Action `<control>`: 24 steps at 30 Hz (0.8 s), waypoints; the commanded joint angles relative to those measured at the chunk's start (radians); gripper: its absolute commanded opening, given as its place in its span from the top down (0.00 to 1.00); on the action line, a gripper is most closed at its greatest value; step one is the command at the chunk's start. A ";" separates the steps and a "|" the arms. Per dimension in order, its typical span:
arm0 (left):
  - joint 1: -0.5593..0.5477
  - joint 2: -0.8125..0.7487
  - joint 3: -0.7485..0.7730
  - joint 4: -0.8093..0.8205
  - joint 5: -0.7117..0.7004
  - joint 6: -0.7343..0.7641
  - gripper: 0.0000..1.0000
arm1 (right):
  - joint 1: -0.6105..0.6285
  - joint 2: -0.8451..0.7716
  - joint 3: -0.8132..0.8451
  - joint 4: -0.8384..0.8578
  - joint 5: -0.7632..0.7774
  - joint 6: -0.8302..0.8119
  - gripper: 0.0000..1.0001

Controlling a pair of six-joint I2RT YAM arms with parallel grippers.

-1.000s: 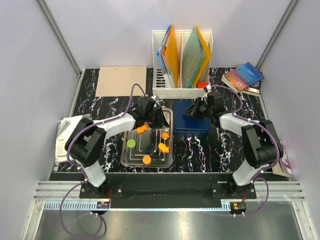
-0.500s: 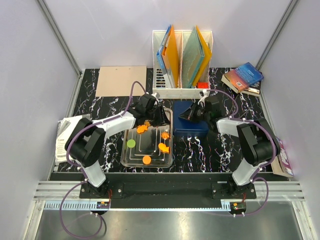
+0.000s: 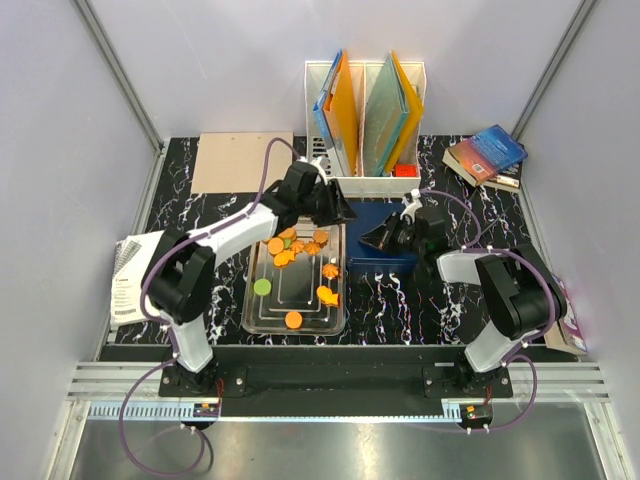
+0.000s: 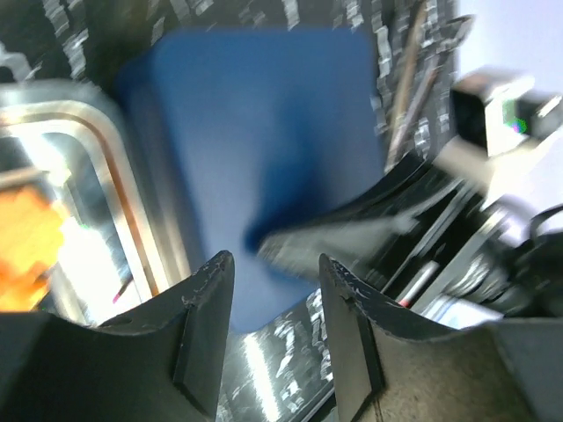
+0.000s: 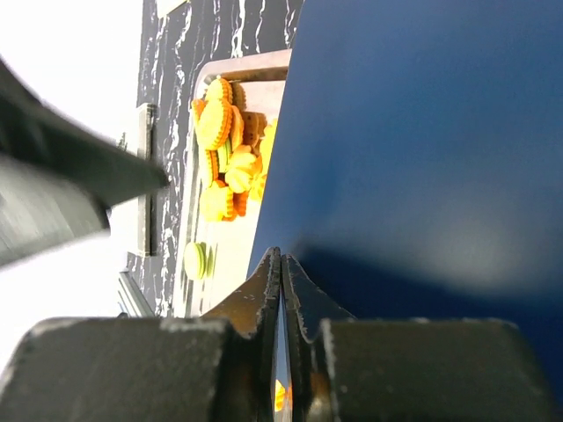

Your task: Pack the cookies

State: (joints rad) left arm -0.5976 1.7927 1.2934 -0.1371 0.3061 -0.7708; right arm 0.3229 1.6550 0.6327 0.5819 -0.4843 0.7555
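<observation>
Several orange cookies lie heaped at the far end of the metal tray. A green cookie and three more orange ones lie nearer on it. The heap and the green cookie also show in the right wrist view. A dark blue box sits right of the tray. My left gripper is open and empty over the gap between the tray's far corner and the box. My right gripper is shut, with its tips at the box's left edge.
A white file holder with orange and green folders stands behind the box. Books lie at the far right, a cardboard sheet at the far left, and a booklet left of the tray.
My left gripper has risen off the tray's far end and swung right toward the box, uncovering the heap of cookies. My right gripper has slid slightly nearer along the box.
</observation>
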 commanded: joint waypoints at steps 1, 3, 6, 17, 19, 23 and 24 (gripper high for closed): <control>0.001 0.083 0.093 0.056 0.108 -0.045 0.53 | 0.018 0.023 -0.105 -0.160 0.030 -0.030 0.92; -0.007 0.118 0.107 0.083 0.140 -0.067 0.53 | 0.018 0.019 -0.119 -0.157 0.038 -0.033 0.92; -0.021 0.157 0.130 0.100 0.168 -0.073 0.53 | 0.018 0.000 -0.159 -0.149 0.039 -0.035 0.92; -0.025 0.186 0.149 0.094 0.182 -0.067 0.53 | 0.018 -0.121 -0.145 -0.235 0.069 -0.045 0.91; -0.021 0.150 0.144 0.094 0.166 -0.061 0.53 | 0.018 -0.222 -0.130 -0.280 0.091 -0.044 0.88; 0.004 0.082 0.124 0.102 0.149 -0.068 0.53 | 0.016 -0.403 -0.050 -0.414 0.180 -0.068 0.81; 0.008 0.067 0.119 0.102 0.145 -0.068 0.53 | 0.016 -0.431 -0.032 -0.460 0.194 -0.088 0.80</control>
State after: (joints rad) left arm -0.6159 1.9862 1.4002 -0.0799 0.4557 -0.8360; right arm 0.3321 1.3624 0.5156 0.3321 -0.3992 0.7357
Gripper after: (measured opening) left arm 0.471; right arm 0.181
